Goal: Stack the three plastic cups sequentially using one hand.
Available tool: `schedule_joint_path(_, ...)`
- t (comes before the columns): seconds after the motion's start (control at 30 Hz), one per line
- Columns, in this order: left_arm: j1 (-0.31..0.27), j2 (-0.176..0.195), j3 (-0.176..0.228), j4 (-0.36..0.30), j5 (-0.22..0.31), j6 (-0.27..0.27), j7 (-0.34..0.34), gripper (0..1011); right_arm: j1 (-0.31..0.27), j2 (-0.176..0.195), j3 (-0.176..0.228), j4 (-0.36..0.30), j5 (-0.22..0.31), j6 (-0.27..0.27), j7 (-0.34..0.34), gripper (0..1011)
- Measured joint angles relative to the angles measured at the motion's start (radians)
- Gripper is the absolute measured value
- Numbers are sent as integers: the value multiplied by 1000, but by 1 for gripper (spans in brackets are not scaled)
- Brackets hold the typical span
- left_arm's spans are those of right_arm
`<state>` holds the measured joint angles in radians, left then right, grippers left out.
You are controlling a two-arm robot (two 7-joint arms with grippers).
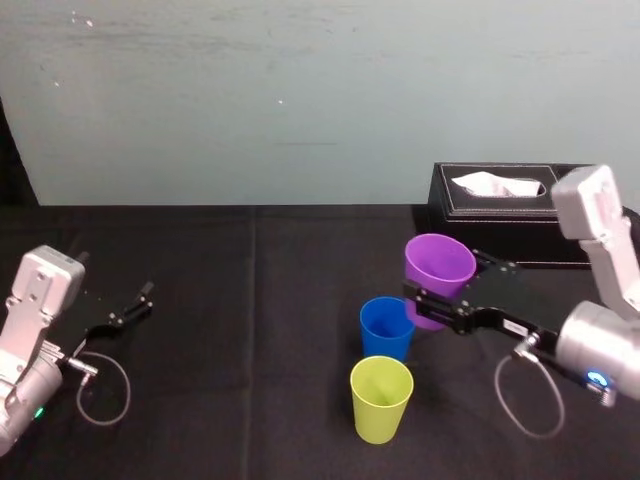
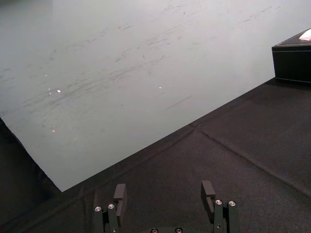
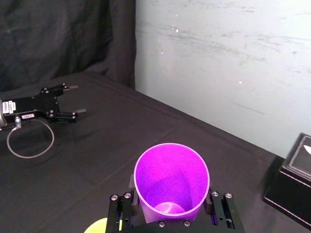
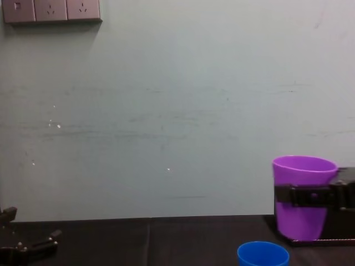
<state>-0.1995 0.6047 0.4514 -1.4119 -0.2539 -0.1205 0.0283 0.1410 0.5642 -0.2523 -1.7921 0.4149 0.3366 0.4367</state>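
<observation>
Right gripper (image 1: pixel 420 300) clamped on purple cup (image 1: pixel 438 262), upright, just behind blue cup (image 1: pixel 386 328). Left gripper (image 1: pixel 140 300) parked left, fingers apart.

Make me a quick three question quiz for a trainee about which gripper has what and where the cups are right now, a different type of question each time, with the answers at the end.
1. Multiple choice: which cup does the right gripper hold? A blue, B purple, C yellow-green.
2. True or false: the left gripper has its jaws shut on a cup.
3. Fill in: ___ cups stand free on the table.
Key: 1 B, the purple cup. 2 False: the left gripper is parked at the table's left, its jaws open and holding nothing. 3 Two: the blue cup and the yellow-green cup.
</observation>
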Motion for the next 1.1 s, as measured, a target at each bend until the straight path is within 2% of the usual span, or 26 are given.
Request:
schedule_joint_path(0.13, 0, 0, 0, 0, 0, 0, 0, 1000, 47, -10, -31, 31, 1, 21, 1, 733)
schedule_joint_path(0.4, 0, 0, 0, 0, 0, 0, 0, 1000, 101, -27, -64, 83, 13, 26, -2, 733)
schedule_joint_path(0.87, 0, 0, 0, 0, 0, 0, 0, 1000, 145, -50, -117, 157, 0, -58, -24, 733)
schedule_joint_path(1.1, 0, 0, 0, 0, 0, 0, 0, 1000, 150, -59, -131, 180, -6, -74, -26, 733)
